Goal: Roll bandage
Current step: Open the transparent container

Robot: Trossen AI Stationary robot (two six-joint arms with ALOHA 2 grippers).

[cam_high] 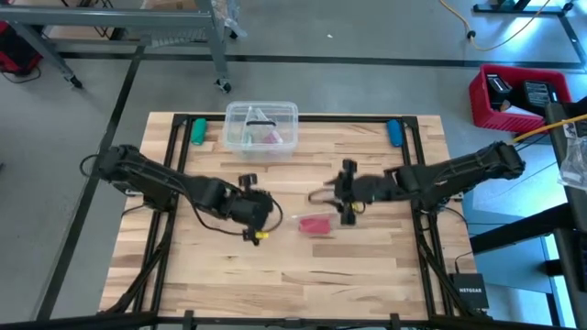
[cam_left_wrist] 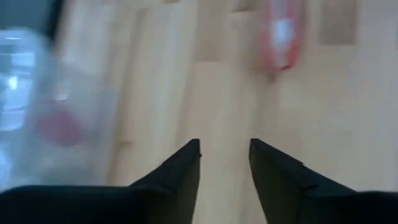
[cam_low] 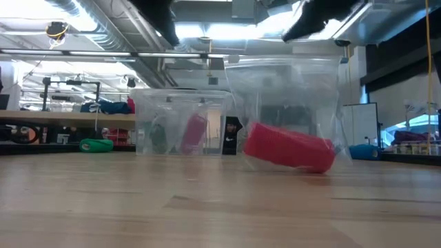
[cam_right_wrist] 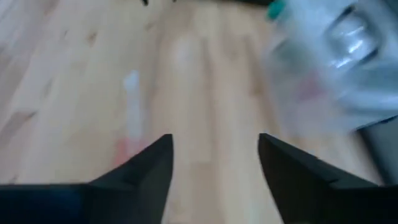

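Table [cam_high: 367,275] carries a clear plastic box [cam_high: 261,128] at 12 o'clock. Left gripper [cam_high: 254,220] and right gripper [cam_high: 347,203], fingers apart and empty, flank the rolled bandage [cam_high: 315,225] at centre. Box contents are blurred.

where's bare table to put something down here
Free: the near wooden strip below the bandage, and the far edge between the clear box and blue item. Crowded: mid-table, with left gripper and right gripper flanking the bandage.
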